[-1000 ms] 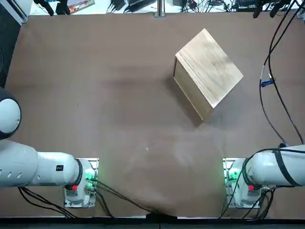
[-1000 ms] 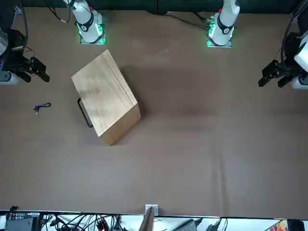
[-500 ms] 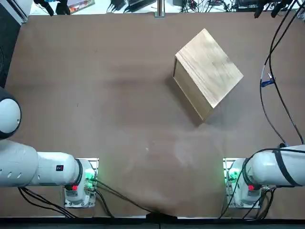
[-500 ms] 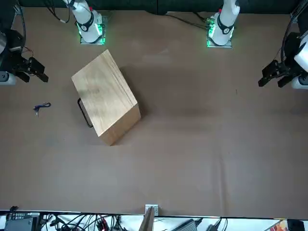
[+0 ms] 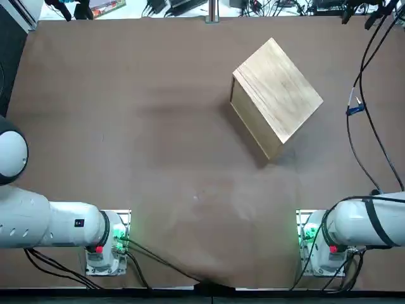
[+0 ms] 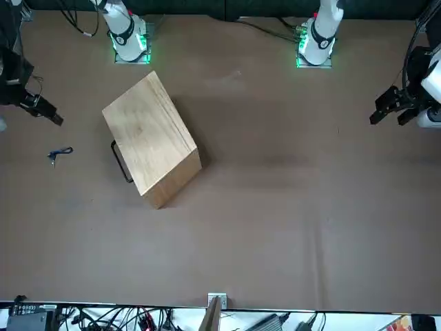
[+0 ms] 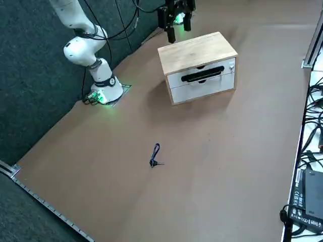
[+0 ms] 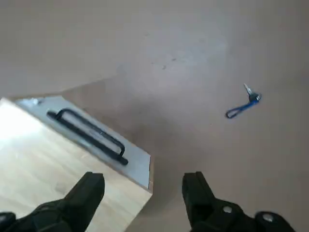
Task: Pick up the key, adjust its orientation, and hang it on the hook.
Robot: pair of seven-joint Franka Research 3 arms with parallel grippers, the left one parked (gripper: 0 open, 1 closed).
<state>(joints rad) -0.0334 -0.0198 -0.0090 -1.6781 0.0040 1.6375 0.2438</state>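
One white robot arm is reaching in from the near right of a brown table, with black cables trailing from it. Farther in, toward the right, a small key with a short silver blade and a dark blue loop is lying on the table, well apart from everything else there. To its left, a wooden box is standing at a slant, its white drawer front and black handle facing the key's side. The right gripper is hanging high over the right side, its two fingers spreading wide and holding nothing. Where the hook is, I am not managing to tell.

The likely next move is lining up over the key. If the arm is coming down too close to the box, a finger may be knocking its edge. Grasping only the soft loop risks leaving the blade swinging, spoiling the hanging angle.
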